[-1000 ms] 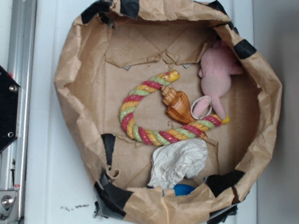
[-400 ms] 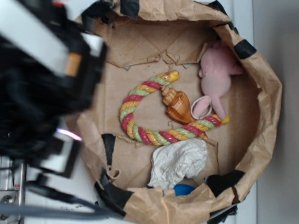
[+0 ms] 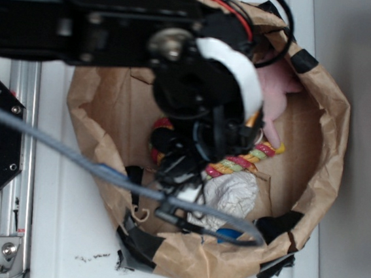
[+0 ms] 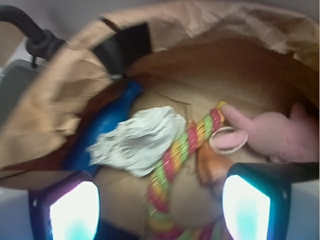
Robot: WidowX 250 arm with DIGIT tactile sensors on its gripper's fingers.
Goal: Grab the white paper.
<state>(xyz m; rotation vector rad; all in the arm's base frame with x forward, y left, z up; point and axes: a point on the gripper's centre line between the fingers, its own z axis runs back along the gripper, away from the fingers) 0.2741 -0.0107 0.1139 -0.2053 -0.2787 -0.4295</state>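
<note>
Arm swung in over the paper bag (image 3: 323,146) since a moment ago, hand (image 4: 160,207) open above white paper (image 4: 137,141), rope toy (image 4: 182,150) just beside it, pink plush (image 4: 272,135) farther off.

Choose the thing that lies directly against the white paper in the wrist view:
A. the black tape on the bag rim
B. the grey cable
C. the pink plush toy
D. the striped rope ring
D: in the wrist view the white paper has its right edge touching the striped rope ring; the pink plush toy lies apart, beyond the rope.
</note>
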